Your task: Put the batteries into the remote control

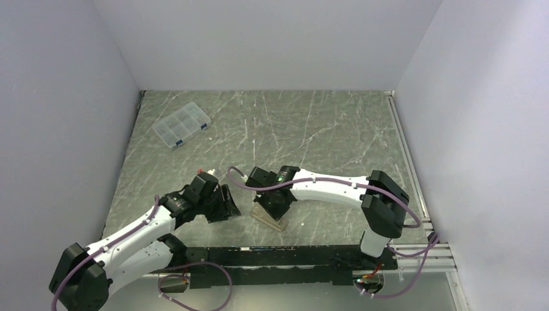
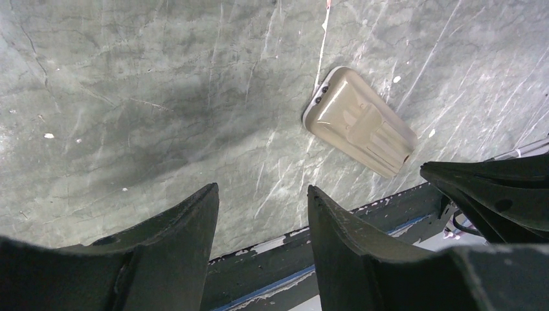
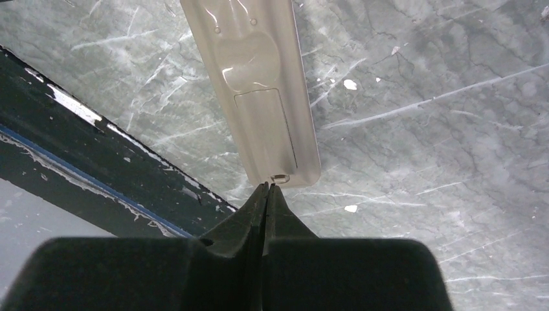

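Observation:
The remote control [image 1: 275, 222] lies back up on the marble table near the front edge; its beige back with the battery cover shows in the left wrist view [image 2: 359, 123] and the right wrist view [image 3: 256, 84]. My right gripper [image 3: 267, 186] is shut, jaws pressed together with nothing between them, its tips touching the small tab at the remote's near end; in the top view it [image 1: 275, 206] hangs over the remote. My left gripper [image 2: 262, 188] stands open and empty to the left of the remote [image 1: 226, 204]. The batteries are not recognisable; a tiny reddish-white speck [image 1: 202, 170] lies behind the left wrist.
A clear compartmented plastic box [image 1: 182, 124] sits at the far left of the table. The black front rail [image 1: 285, 256] runs just below the remote. White walls close in the left, back and right sides.

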You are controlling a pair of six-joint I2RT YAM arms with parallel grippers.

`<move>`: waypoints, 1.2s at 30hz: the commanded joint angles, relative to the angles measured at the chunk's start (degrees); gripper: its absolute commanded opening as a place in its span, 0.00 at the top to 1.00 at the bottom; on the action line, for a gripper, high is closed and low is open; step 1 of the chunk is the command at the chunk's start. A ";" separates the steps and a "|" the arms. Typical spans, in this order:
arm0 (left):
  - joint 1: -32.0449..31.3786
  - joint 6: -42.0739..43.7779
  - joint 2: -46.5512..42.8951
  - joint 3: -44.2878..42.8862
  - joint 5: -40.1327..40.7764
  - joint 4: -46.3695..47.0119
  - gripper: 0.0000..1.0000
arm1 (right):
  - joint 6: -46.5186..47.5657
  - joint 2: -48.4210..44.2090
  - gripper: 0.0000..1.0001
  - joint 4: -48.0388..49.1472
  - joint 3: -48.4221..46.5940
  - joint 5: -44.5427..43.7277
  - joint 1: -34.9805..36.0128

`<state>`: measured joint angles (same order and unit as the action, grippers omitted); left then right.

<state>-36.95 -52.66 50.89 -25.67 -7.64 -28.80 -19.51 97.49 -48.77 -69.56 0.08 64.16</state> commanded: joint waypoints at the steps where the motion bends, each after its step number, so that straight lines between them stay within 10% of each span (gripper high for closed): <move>1: 0.30 0.89 -0.44 -2.84 0.79 -0.61 0.42 | -1.15 -0.71 1.00 2.69 0.71 -0.34 -0.18; 36: 0.30 1.11 0.00 -3.85 0.92 -1.89 0.42 | -2.21 -0.63 1.00 5.67 4.32 0.06 -0.20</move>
<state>-36.93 -52.18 50.87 -27.14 -7.64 -30.39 -21.17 98.52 -42.52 -64.42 1.91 64.10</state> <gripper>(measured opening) 0.580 0.006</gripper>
